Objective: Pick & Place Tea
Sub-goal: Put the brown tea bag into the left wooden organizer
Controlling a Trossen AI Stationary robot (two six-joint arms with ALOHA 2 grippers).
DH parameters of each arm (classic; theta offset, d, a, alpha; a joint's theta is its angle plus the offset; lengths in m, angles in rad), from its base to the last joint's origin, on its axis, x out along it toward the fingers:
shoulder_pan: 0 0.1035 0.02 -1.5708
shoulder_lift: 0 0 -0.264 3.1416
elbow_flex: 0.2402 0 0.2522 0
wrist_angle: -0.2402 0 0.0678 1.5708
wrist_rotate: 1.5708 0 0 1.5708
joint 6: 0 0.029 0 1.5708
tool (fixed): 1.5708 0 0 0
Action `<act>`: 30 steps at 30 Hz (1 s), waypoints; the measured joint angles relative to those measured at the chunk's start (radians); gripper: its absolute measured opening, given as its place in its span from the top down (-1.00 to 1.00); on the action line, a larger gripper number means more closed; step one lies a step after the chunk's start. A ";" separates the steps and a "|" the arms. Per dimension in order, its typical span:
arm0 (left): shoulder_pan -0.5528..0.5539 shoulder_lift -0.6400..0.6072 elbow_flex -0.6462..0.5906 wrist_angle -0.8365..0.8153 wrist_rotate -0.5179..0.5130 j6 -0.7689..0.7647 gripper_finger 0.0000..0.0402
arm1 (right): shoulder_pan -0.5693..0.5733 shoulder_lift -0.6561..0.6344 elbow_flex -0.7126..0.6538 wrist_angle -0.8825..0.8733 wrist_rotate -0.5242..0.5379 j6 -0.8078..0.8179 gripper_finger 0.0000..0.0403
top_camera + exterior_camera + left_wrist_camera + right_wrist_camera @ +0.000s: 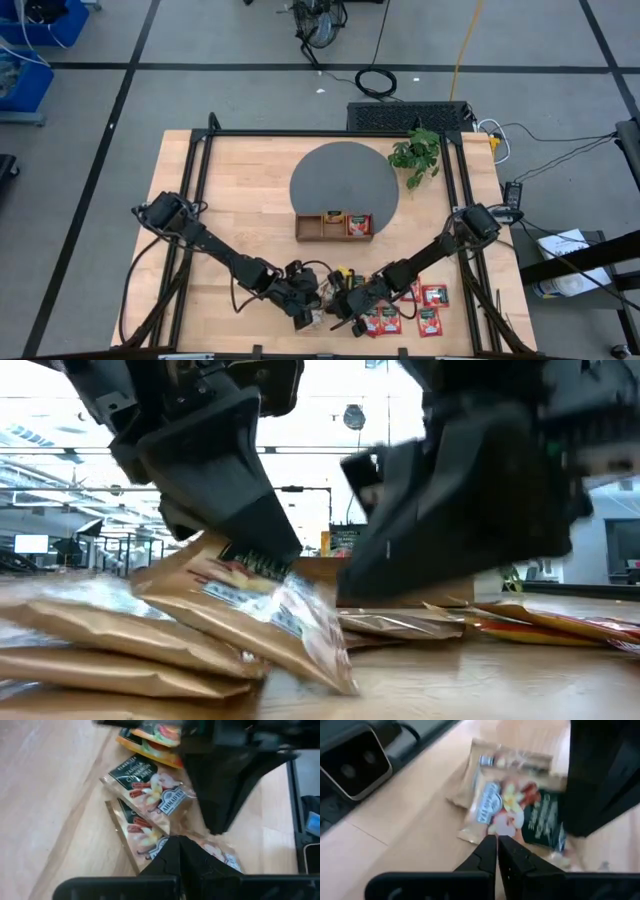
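Pinching one beige-green tea sachet (240, 605) at its edge, the left hand (176, 851) is risking a slip or dragging neighbouring sachets; the right hand (496, 851) is hovering closed beside it, both near the table's front edge.

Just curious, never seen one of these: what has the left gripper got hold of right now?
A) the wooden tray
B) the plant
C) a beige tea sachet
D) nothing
C: in the low view the left gripper pinches a beige sachet, lifting one edge off the table.
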 joint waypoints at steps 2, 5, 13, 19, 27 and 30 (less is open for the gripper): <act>0.000 -0.004 0.002 0.012 -0.004 0.002 0.99 | 0.003 -0.036 0.000 -0.040 0.005 -0.022 0.97; -0.001 -0.002 0.019 -0.022 -0.003 0.013 0.99 | 0.012 -0.096 0.000 -0.117 0.056 -0.041 0.94; -0.003 -0.002 0.118 -0.111 -0.021 0.105 1.00 | -0.010 -0.213 0.000 -0.244 0.033 0.057 0.47; -0.003 -0.003 0.195 -0.184 -0.054 0.165 1.00 | -0.057 -0.216 0.000 -0.265 -0.053 0.151 0.10; 0.003 -0.003 0.208 -0.205 -0.071 0.183 1.00 | -0.085 -0.216 0.000 -0.285 -0.060 0.166 -0.12; 0.004 -0.003 0.208 -0.237 -0.057 0.162 1.00 | -0.085 -0.216 0.000 -0.313 -0.058 0.169 -0.12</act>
